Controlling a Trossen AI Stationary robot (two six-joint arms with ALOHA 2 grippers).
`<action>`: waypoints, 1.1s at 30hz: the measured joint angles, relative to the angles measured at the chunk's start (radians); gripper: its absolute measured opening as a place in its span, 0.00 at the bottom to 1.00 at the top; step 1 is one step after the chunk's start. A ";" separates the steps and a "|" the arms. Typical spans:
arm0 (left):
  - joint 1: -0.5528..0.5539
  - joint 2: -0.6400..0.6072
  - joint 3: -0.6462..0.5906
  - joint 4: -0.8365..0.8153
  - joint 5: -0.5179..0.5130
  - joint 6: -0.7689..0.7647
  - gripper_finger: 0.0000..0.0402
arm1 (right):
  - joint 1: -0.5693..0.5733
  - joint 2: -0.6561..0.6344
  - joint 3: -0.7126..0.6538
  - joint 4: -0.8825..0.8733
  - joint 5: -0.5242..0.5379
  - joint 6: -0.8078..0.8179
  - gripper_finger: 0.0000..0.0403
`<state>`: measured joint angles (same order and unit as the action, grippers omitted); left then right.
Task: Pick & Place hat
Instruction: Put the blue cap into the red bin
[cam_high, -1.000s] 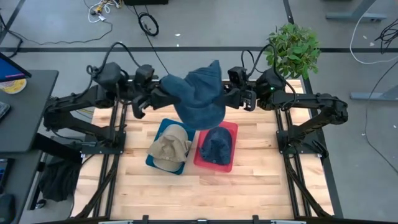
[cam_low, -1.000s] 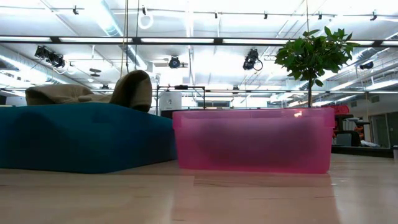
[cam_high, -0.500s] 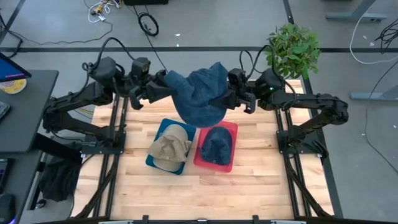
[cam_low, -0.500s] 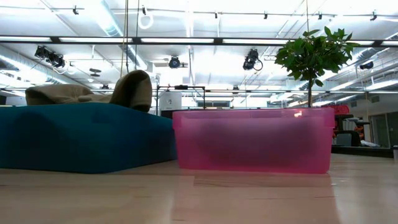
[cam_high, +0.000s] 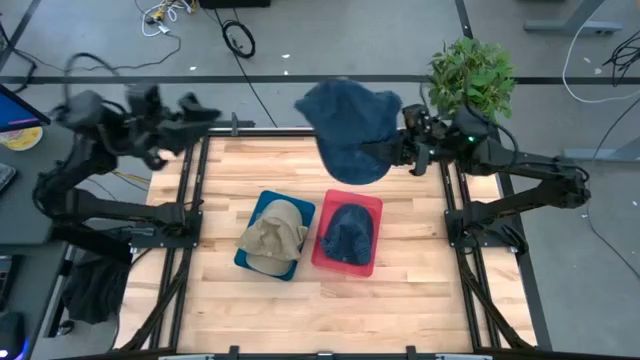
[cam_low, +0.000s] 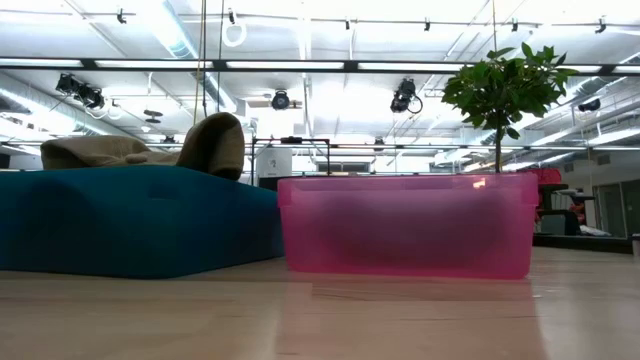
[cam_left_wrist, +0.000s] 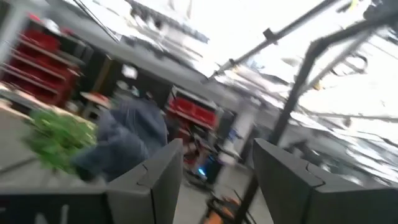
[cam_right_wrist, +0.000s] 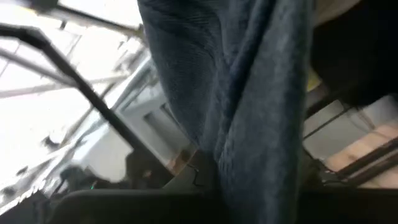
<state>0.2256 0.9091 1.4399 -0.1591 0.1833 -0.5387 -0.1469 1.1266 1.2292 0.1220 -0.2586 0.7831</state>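
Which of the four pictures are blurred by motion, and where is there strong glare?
Left wrist view: heavily smeared by motion, the room streaked, only the left claw sharp. Right wrist view: the blue hat fills it, soft and close, white glare behind. Low view: sharp, with bright ceiling lights over the pink bin. High view: even light, slight blur on the left arm.

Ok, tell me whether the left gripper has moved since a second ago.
Yes. The left gripper has let go of the blue hat and swung away leftward, from above the table's back edge to above its back-left corner.
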 joint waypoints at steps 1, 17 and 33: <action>0.000 -0.017 0.000 -0.009 -0.024 0.008 0.49 | 0.001 -0.026 -0.041 0.020 0.032 0.012 0.01; 0.000 -0.018 -0.002 -0.076 -0.121 0.131 0.44 | 0.277 -0.150 -0.843 0.874 0.588 0.204 0.01; 0.000 0.027 -0.002 -0.074 -0.104 0.106 0.44 | 0.514 0.149 -0.847 0.823 0.837 0.344 0.01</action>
<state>0.2253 0.9360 1.4376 -0.2333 0.0794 -0.4332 0.3671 1.2752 0.3824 0.9448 0.5780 1.1270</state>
